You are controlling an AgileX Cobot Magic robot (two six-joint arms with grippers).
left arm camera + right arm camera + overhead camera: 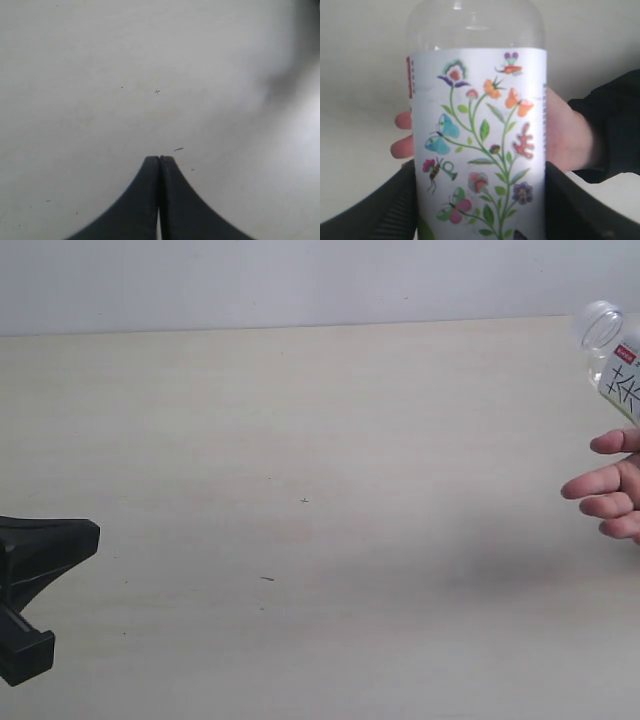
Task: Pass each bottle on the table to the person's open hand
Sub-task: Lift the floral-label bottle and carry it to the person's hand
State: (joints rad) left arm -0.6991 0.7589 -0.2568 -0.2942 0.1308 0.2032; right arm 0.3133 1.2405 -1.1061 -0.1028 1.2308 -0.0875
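Note:
A clear uncapped bottle (612, 352) with a white leaf-and-flower print label hangs tilted at the right edge of the exterior view, above the person's open hand (608, 490). In the right wrist view my right gripper (480, 212) is shut on this bottle (480, 130), one black finger on each side of the label, and the hand (566, 135) lies just behind it. My left gripper (90, 535) is shut and empty, low over the table (300, 430) at the left; its fingertips (152, 161) press together. The other bottles are out of view.
A dark sleeve (612, 120) runs back from the hand. A few tiny dark specks (304, 500) mark the pale tabletop, and a white wall (300, 280) stands behind its far edge.

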